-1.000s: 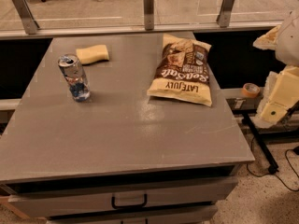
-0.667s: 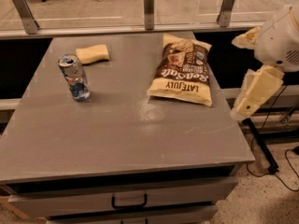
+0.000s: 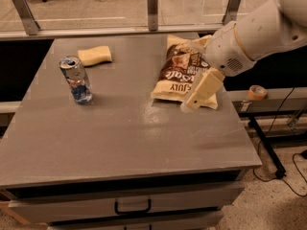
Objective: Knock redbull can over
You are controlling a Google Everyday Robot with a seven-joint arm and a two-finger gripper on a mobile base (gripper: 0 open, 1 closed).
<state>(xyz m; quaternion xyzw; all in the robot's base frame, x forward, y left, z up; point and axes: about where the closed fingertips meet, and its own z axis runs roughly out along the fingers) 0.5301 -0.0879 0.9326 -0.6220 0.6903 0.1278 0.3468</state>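
Moved: the arm [image 3: 249,37] has swung in from the right edge of the frame. A moment ago its cream claw hung out past the right side of the table; now it is over the tabletop.
Unmoved: the can, the sponge and the bag lie just where they were.
Claw [image 3: 190,104]: right of centre in the frame, slanting down and to the left, its tip well above the grey top and in front of the lower right corner of the chip bag. It isn't touching the top; I can't say whether it touches the bag.
Claw state: from here it reads as one cream block; I can't make out whether it is spread or closed.
Redbull can [image 3: 76,80]: standing upright in the left part of the frame, pull-tab top up, blue and red markings low on its side. It is well apart from the claw, with bare tabletop between them.
Yellow sponge [image 3: 95,55]: upper left of the frame, behind the can and a little to its right, near it but not touching.
Chip bag [image 3: 178,73]: lying flat at upper centre-right, lettering upside down to me, its right side partly hidden by the arm.
Table [image 3: 124,143]: flat grey top, with a drawer and a dark handle [image 3: 132,207] along the bottom of the frame.
Tape roll [image 3: 257,91]: on the ledge at the right, beyond the table's edge.
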